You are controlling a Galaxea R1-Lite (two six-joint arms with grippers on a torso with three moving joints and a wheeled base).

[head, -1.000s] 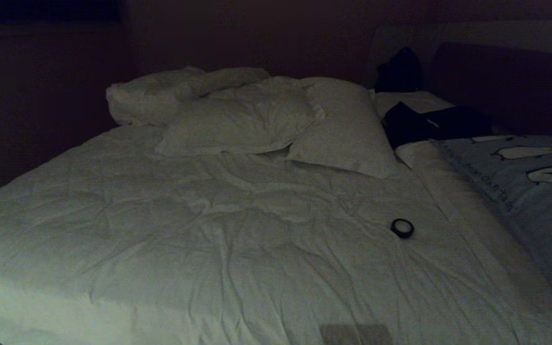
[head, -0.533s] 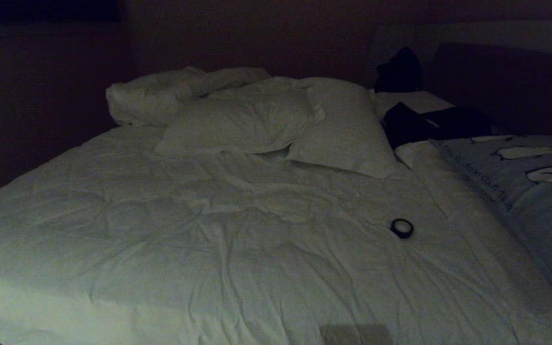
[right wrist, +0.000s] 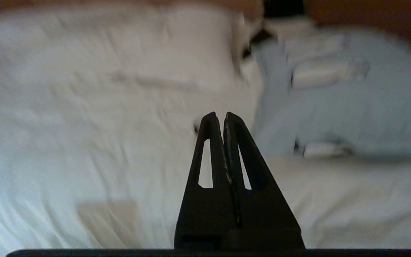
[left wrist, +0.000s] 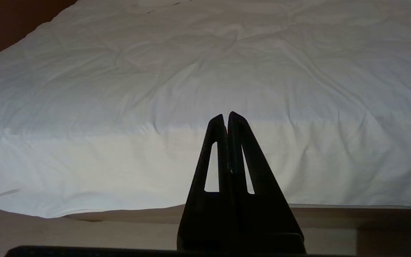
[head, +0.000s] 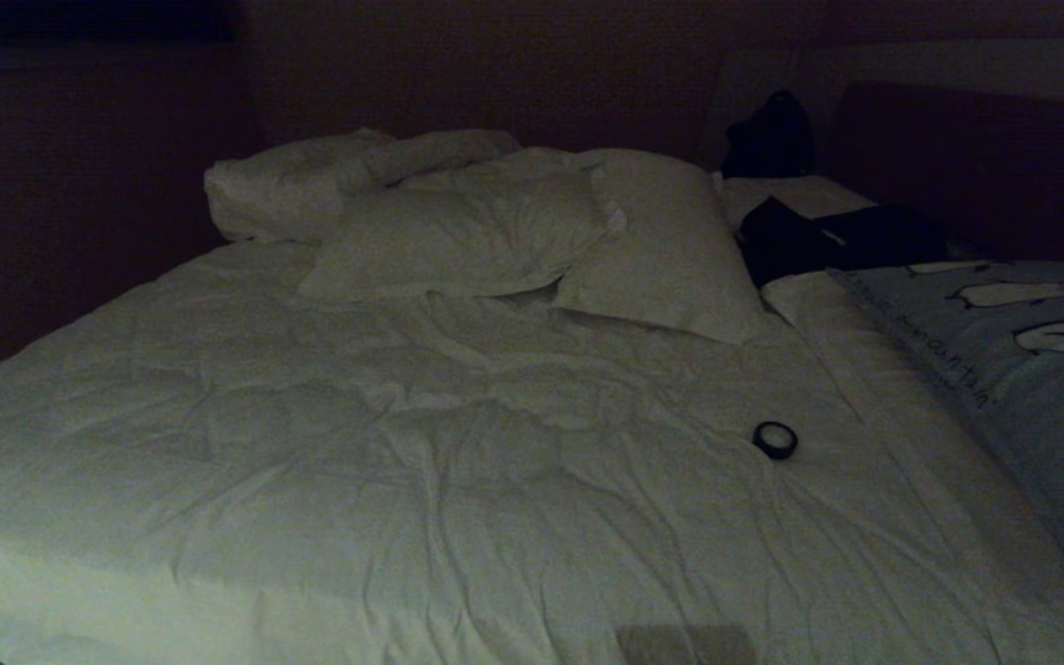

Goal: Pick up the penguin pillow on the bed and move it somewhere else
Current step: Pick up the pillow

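**Penguin pillow untouched at the bed's right edge**

Both tools are pressed together and empty: the left tool point(left wrist: 227, 116) faces the bed's point(head: 310, 480) near edge, the right tool point(right wrist: 219, 116) faces the penguin pillow point(head: 1021, 369). Mid-duvet lies a black ring point(head: 775, 440); beyond it, white pillows point(head: 467, 235).

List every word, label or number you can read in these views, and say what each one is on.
Penguin pillow: a line of black cursive lettering runs along its edge nearest the white pillows; too dim and slanted to read with confidence.
In the right wrist view the pillow is blurred, so no lettering reads there.
Black ring on the bed: no readable marking.
Nothing else carries text.
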